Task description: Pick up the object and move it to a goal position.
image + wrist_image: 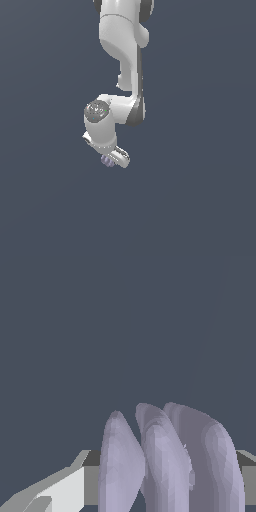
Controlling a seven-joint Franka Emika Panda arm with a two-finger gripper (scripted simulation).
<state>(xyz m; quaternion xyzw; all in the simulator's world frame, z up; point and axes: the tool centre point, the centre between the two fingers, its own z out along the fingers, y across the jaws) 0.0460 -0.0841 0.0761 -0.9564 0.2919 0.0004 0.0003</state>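
Gripper [114, 159] closed around ribbed lavender object [170, 461], held between the fingers [60, 491] probably for carrying to the goal.

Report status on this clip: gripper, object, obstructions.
White gripper shut on the small ribbed lavender-grey lump. In the wrist view the lump sits between the fingers. Nothing else visible around it; no goal marker in sight.

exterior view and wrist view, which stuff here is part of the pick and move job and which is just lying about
Part of the job:
- tiny pale lavender-grey ribbed lump
- white robot gripper, around the lump

Lying about:
- nothing else visible, only the plain dark grey background
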